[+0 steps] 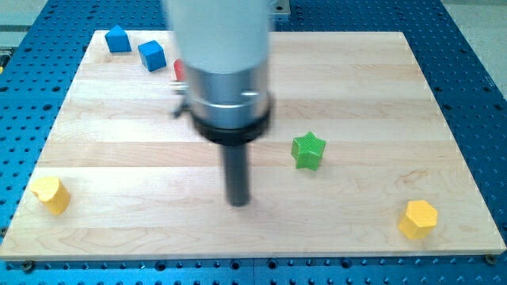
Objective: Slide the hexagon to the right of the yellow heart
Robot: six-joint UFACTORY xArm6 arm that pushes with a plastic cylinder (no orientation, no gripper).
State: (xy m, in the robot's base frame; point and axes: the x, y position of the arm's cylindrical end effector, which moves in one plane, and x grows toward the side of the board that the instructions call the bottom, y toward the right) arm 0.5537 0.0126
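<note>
My tip, a bare rod with no claw, stands mid-board, well apart from the yellow hexagon and the yellow heart.

From my tip the board runs bare along the view's bottom both ways, left to the yellow heart near the lower-left corner and right to the yellow hexagon near the lower-right corner. The green star stands just up and right of my tip, the only block near that lane, and it sits above the straight line between hexagon and heart. Two blue blocks crowd the top-left corner, a red block peeks out beside the arm, and whatever lies behind the arm I cannot see.
</note>
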